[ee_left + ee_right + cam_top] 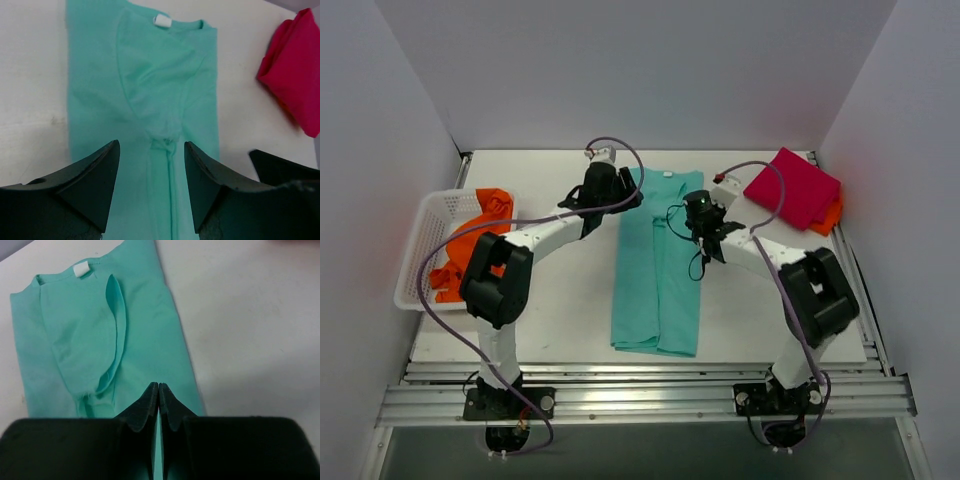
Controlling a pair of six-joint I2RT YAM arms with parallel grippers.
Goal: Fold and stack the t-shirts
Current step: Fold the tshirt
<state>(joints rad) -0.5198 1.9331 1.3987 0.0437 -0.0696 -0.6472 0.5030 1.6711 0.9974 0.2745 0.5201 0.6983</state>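
Observation:
A teal t-shirt (655, 290) lies flat mid-table, folded lengthwise into a long strip with its collar at the far end. It also shows in the left wrist view (145, 85) and the right wrist view (75, 340). My left gripper (630, 196) (151, 147) is open and empty, well above the strip's upper part. My right gripper (693, 213) (158, 386) is shut on nothing, over the strip near its right edge. A folded magenta t-shirt (795, 185) (295, 75) rests on a folded orange t-shirt (832, 215) at the far right.
A white mesh basket (420, 240) at the left edge holds crumpled orange t-shirts (470, 250). White walls close in the left, back and right. A metal rail (640, 395) runs along the near edge. Cables loop over both arms.

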